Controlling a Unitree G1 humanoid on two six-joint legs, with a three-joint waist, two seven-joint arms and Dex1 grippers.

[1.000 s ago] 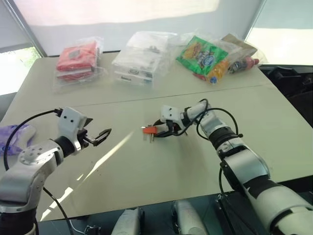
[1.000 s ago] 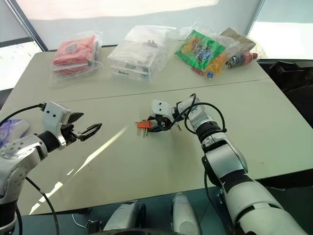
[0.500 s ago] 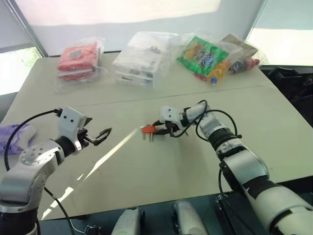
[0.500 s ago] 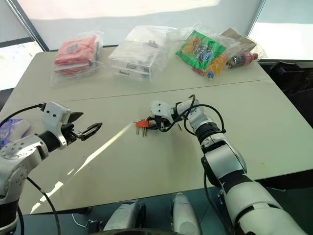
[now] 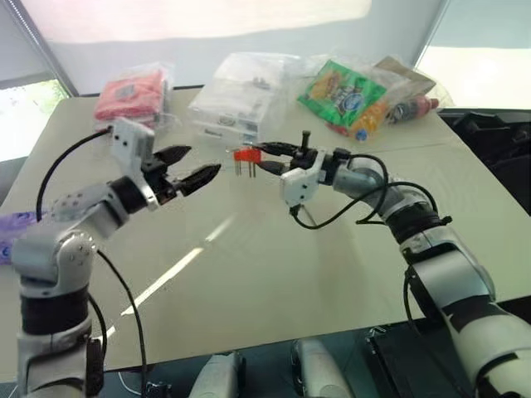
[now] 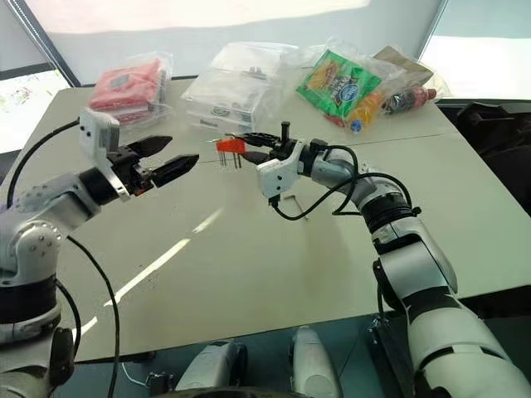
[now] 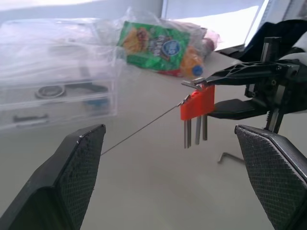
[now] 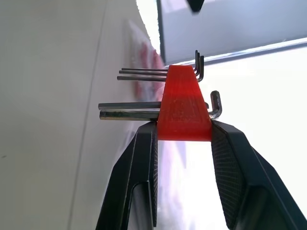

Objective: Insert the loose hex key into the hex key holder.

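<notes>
Right gripper [image 5: 267,154] holds the hex key holder [image 5: 243,155] clear of the desk [image 5: 274,274], jaws pinched on the orange block, its keys hanging down below them. Left gripper [image 5: 192,167] hovers close beside the block, jaws spread wide and empty.

Loose hex key [image 7: 229,156] lies on the desk beneath and behind the right jaws, well below both grippers. Neither holds it.

Risks, as I judge them: the grip sits on one end of the block, so a nudge from the left jaws could twist it or slip it free. The key is thin and flat on the desk, so a pinch may skid it away.

Room: open desk below both jaws. Clear storage box [image 5: 241,97] and snack bags [image 5: 344,93] sit beyond them, well apart. Desk edges far off.
</notes>
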